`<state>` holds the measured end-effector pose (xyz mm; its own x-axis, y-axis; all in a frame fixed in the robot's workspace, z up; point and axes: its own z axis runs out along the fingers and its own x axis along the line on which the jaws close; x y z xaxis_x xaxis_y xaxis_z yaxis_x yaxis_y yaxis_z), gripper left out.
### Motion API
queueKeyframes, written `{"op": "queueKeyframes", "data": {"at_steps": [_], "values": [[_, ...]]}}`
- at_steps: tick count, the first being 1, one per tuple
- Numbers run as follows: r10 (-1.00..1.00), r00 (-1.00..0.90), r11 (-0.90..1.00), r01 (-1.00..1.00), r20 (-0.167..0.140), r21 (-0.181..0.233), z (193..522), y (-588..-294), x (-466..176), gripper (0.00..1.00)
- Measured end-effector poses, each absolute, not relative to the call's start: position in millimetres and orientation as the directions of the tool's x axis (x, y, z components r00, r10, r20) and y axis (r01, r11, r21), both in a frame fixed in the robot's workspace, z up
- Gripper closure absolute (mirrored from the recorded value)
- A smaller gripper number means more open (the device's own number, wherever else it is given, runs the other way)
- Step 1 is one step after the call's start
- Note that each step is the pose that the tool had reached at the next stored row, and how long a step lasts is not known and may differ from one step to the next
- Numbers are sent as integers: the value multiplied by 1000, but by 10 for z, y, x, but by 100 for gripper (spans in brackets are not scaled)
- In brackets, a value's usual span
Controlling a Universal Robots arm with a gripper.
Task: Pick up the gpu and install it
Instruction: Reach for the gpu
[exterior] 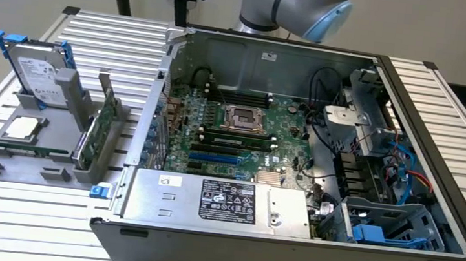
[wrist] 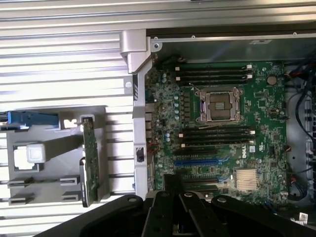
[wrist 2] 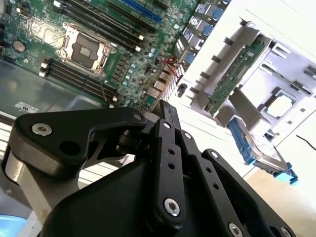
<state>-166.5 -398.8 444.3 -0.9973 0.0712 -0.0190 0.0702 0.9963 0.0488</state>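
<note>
Item: the gpu [exterior: 109, 124] [wrist: 90, 143] [wrist 2: 237, 71], a green card that stood on edge in a slot of a grey rack [exterior: 4, 165]. It was outside the computer case [exterior: 289, 256], toward the exterior view's left, on the slatted table [exterior: 23, 225]. The gripper [wrist: 173, 181] [wrist 2: 165, 107] hung above the motherboard [exterior: 241, 141] [wrist: 266, 113], jaws drawn together with nothing between them, well apart from the card. Rack contents: a hard drive [exterior: 38, 74] with blue rails, upright; a processor [exterior: 23, 129] [wrist: 33, 154], lying flat; the gpu, near both. Contents of the open-sided case: the motherboard with an empty CPU socket [exterior: 241, 118] [wrist: 219, 106] [wrist 2: 86, 49], a silver power supply [exterior: 217, 200] along the wall nearest the exterior camera, and a blue drive caddy [exterior: 378, 235] and cables [exterior: 402, 168] toward the exterior view's right. The first wrist view gave the board face-on, with black memory slots [wrist: 212, 76] on either side of the socket, a blue expansion slot [wrist: 197, 161] and a finned heatsink [wrist: 247, 178]. The exterior view added the robot arm [exterior: 298, 4] behind the case. The second wrist view caught the gripper's black linkage up close, with the rack beyond it.
</note>
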Motion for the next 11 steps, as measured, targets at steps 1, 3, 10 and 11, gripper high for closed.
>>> {"op": "queueKeyframes", "data": {"at_steps": [1, 3, 10, 11], "values": [[71, -997, 996, 70, -19, 49, 4443, -3988, -1672, 100], [71, -997, 996, 70, -19, 49, 4443, -3988, -1687, 100], [71, -997, 996, 70, -19, 49, 4443, -3988, -1730, 100], [71, -997, 996, 70, -19, 49, 4443, -3988, -1739, 100]]}}
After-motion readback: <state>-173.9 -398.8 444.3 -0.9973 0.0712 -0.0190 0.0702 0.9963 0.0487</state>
